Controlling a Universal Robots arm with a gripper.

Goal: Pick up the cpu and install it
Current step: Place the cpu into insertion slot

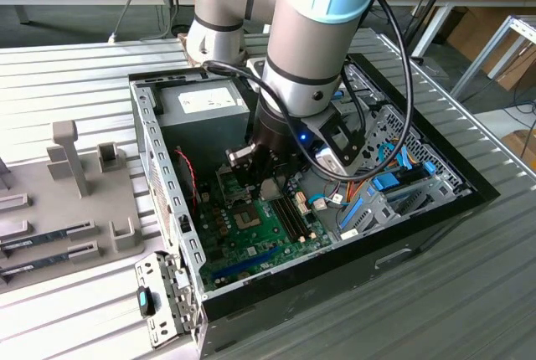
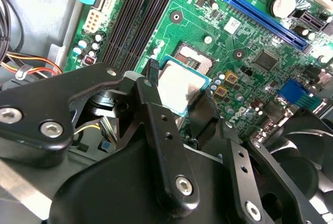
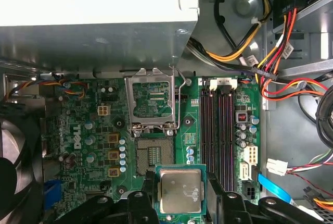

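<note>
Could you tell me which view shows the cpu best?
First wrist view: the cpu shows its whole top between the jaws. Second wrist view: slanted, partly covered. Exterior view: too small to tell.

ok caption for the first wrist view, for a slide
The hand grips the cpu by two opposite edges beside the open socket on the motherboard, load plate raised.

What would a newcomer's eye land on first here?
The arm reaching down into the open case in the exterior view. In both wrist views the gripper grips the cpu by two opposite edges over the motherboard, near the empty socket, whose cover plate is flipped up.
</note>
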